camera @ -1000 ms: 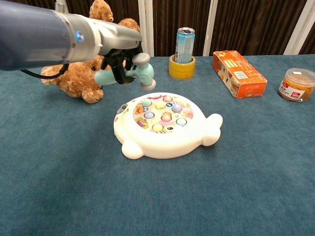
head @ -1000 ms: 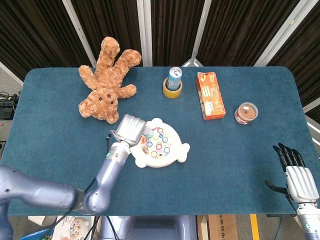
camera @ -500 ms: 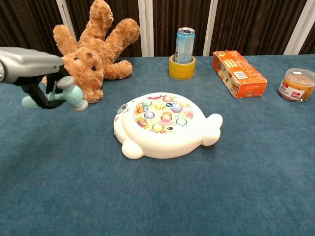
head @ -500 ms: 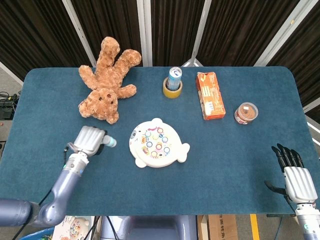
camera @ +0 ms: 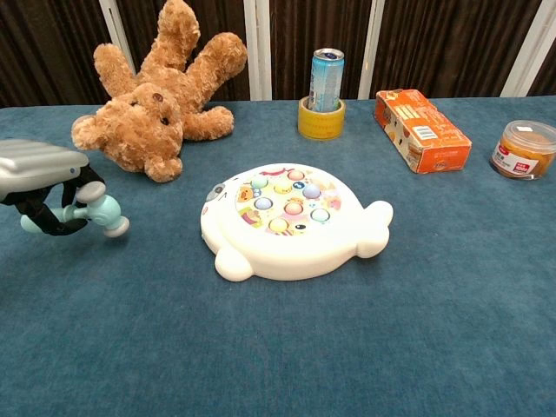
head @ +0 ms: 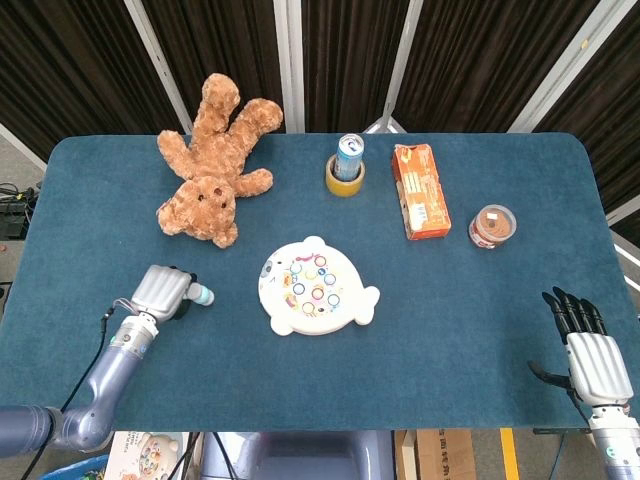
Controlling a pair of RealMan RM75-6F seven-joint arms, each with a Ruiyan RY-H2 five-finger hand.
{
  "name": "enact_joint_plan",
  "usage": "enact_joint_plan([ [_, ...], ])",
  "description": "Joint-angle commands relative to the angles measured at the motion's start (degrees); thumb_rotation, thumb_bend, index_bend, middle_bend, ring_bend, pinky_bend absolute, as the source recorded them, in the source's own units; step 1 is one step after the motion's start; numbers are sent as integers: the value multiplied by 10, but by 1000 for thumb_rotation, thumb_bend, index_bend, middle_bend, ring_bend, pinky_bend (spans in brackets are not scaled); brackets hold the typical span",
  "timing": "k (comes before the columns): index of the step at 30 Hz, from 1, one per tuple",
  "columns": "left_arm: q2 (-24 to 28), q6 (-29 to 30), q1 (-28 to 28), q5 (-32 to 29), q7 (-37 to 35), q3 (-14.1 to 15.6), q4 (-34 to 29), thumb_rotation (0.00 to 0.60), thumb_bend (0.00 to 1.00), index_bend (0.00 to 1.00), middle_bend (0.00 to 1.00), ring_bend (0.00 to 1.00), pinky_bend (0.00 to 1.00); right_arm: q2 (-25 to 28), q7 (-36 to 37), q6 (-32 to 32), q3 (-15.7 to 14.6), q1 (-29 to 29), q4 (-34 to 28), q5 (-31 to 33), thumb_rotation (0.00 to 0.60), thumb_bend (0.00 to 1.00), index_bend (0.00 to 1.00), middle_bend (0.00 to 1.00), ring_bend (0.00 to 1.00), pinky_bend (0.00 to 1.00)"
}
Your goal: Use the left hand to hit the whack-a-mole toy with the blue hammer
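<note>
Dark teal felt-covered table (head: 470, 330) w/ rounded corners, backed by black pleated curtains (head: 345, 45) and white slanted frame bars (head: 405, 50); white round plastic whack-a-mole toy (head: 317, 287) w/ pastel buttons near centre. At toy's 9 o'clock, well apart, left hand (head: 162, 292) wrapped round pale-blue plastic hammer (camera: 89, 211), head tilted just above the cloth; at 4 o'clock, by table edge, right hand (head: 593, 352) holding nothing, dark fingers apart. Along far side: brown plush teddy bear (head: 218, 158) at 11, blue-white drinks can (head: 349, 155) standing in yellow tape roll (head: 344, 178) at 12, orange cardboard box (head: 420, 190) at 1, clear lidded tub (head: 492, 226) of brown snack at 2.
</note>
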Motion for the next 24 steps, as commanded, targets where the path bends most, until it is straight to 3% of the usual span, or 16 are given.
enact_joint_plan([
  [1, -14, -4, 4, 7, 4, -3, 11, 600, 644, 628, 517, 414, 550, 1, 2, -1, 0, 0, 0, 1, 600, 194, 0, 0, 0, 0],
  [8, -47, -1, 12, 15, 11, -13, 30, 600, 630, 618, 513, 412, 550, 2, 3, 0, -1, 0, 0, -3, 600, 194, 0, 0, 0, 0],
  [19, -63, 0, 23, 9, 36, -22, 41, 600, 343, 544, 458, 382, 522, 2, 4, 0, -2, 0, 0, -4, 600, 194, 0, 0, 0, 0],
  [24, -64, 1, 28, 11, 38, -26, 40, 600, 293, 488, 412, 358, 501, 3, 5, 0, -2, -1, -1, -4, 600, 193, 0, 0, 0, 0],
])
